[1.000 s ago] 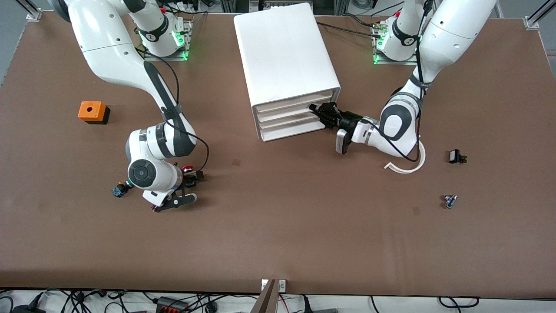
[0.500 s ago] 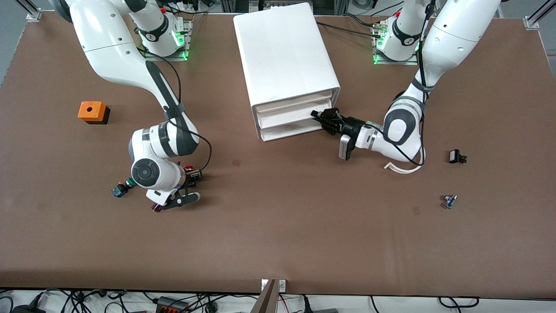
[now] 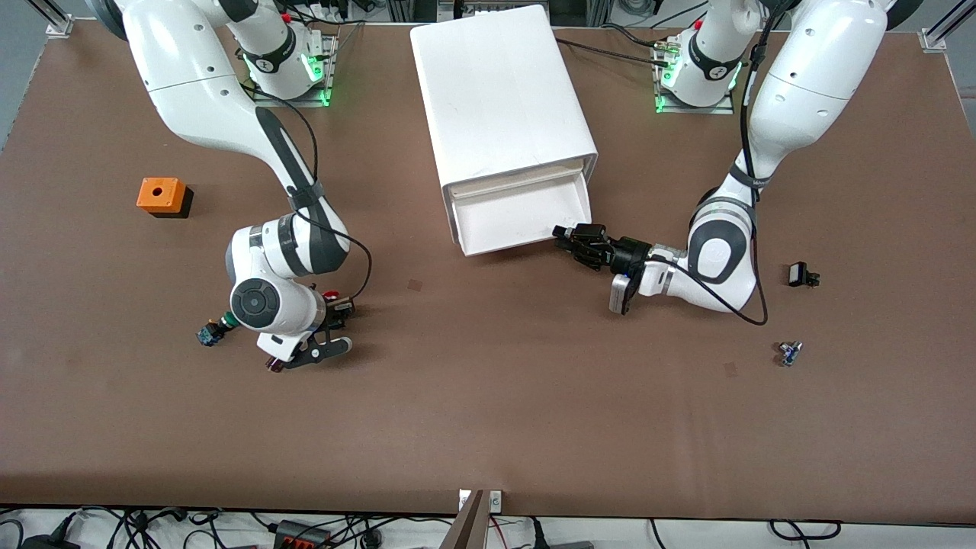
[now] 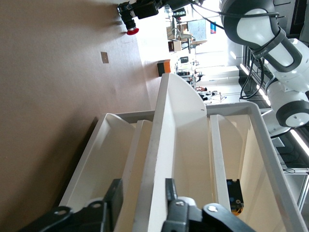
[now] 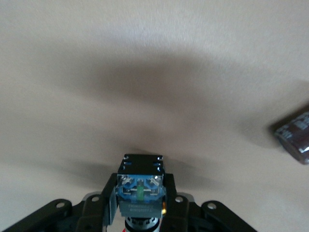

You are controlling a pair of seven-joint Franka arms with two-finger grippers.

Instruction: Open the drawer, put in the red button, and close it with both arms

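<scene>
The white cabinet [image 3: 499, 91] stands in the middle of the table near the arms' bases. Its second drawer [image 3: 518, 221] is pulled out toward the front camera. My left gripper [image 3: 568, 235] is at the drawer's front corner. In the left wrist view its fingers [image 4: 114, 198] stand on either side of the drawer's front wall [image 4: 157, 159]. My right gripper [image 3: 339, 305] is low over the table toward the right arm's end. It is shut on the red button [image 3: 330, 293], whose blue-grey base [image 5: 140, 191] faces the right wrist camera.
A green-capped pushbutton [image 3: 210, 333] lies beside the right arm's wrist. An orange cube [image 3: 161, 195] sits toward the right arm's end. A small black part [image 3: 801, 274] and a small blue part [image 3: 789, 352] lie toward the left arm's end.
My left gripper has drawn back toward the front camera and pulled the drawer out of the cabinet. My right gripper has stayed almost still with the red button.
</scene>
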